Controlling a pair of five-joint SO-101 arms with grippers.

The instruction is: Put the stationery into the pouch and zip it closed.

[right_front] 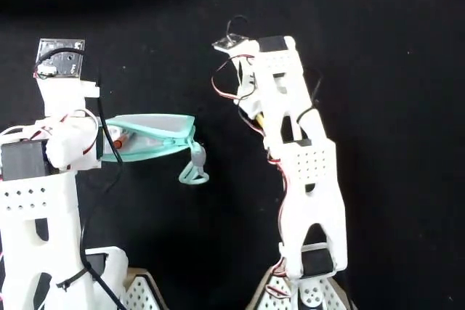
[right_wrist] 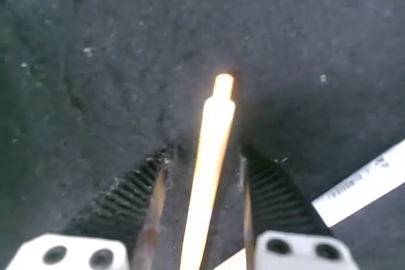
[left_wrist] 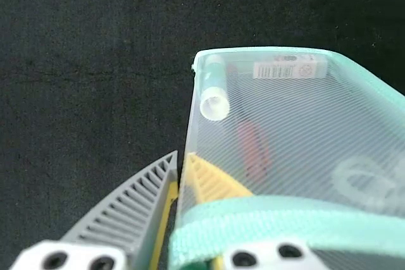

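– Right gripper [right_wrist: 204, 155]?
– Fingers apart, straddling orange pen [right_wrist: 212, 128] lying on black cloth [right_wrist: 95, 42].
– Left gripper [left_wrist: 179, 164]?
– Clamped on mint pouch [left_wrist: 285, 137] wall, one finger inside. White tube [left_wrist: 214, 96] sits in pouch.

Light from above leaves the black surface [right_front: 392, 107] dull and dim, while the white arms [right_front: 305, 157] wash out to near glare. The pen [right_wrist: 212, 150] glows overexposed, with shadow around its base. The pouch [left_wrist: 285, 143] carries a soft sheen.
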